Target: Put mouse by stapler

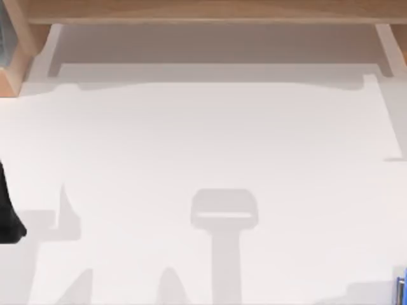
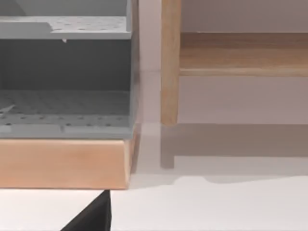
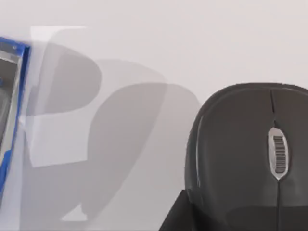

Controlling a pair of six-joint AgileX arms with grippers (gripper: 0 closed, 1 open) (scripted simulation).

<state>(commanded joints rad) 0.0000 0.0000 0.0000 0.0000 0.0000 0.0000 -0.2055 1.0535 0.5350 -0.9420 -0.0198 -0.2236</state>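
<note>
Looking down from the right wrist, the dark mouse (image 3: 250,154) is held above the white table (image 1: 203,146), close under the right arm's camera, with a blue-edged object (image 3: 12,110), possibly the stapler, well apart across bare surface; the claw is gripping the mouse. Risk as I judge it: the rounded glossy shell slipping from an off-centre pinch. Left arm (image 1: 7,216) parked at the table's left edge, facing a grey perforated shelf (image 2: 65,113) on a wooden base (image 2: 62,163); nothing stands between mouse and blue object.

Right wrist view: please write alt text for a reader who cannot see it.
A dark grey computer mouse with a silver scroll wheel is held above a white table. A blue-edged object sits apart from it at the frame's border, with soft grey shadows between them.
</note>
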